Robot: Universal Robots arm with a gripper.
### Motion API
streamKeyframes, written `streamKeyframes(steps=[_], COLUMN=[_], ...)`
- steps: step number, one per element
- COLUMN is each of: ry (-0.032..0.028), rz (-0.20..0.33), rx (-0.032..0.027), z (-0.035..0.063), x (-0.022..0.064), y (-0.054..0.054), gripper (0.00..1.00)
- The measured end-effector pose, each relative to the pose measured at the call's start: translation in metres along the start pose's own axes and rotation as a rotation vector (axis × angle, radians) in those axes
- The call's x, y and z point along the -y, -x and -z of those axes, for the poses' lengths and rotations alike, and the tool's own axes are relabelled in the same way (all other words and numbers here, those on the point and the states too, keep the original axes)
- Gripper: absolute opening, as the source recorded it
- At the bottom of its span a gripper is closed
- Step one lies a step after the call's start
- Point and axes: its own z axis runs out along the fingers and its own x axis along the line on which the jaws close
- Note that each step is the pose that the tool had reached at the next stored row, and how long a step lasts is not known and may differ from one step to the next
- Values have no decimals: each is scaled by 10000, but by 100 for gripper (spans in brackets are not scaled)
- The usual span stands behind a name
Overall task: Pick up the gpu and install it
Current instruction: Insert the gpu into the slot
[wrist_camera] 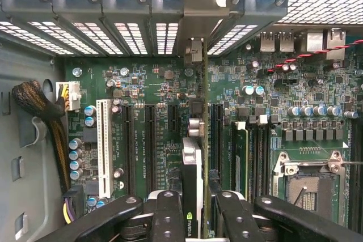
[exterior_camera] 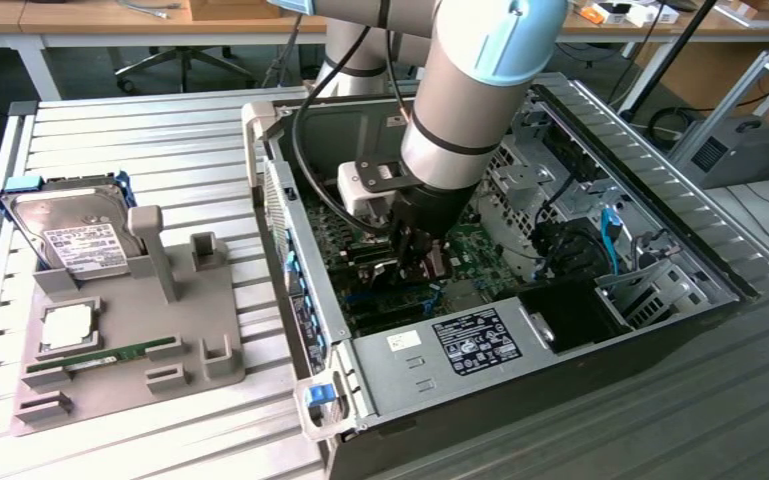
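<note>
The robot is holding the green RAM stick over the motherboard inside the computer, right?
No, the jaws grip the gpu, a card with an NVIDIA logo, over the motherboard inside the computer; the wrist view shows it. The green RAM stick lies on the grey holder outside.

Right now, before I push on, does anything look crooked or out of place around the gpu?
Nothing stands out. The gpu, held edge-on in the pincer, runs parallel to the slots on the board, with no visible tilt. The cable bundle lies off to one side, clear of it.
</note>
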Motion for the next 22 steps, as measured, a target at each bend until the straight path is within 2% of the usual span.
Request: streamKeyframes(steps=[22], ry=[-6], rz=[-89], rx=[-58], z=[-2], x=[0], y=[10], gripper=[27])
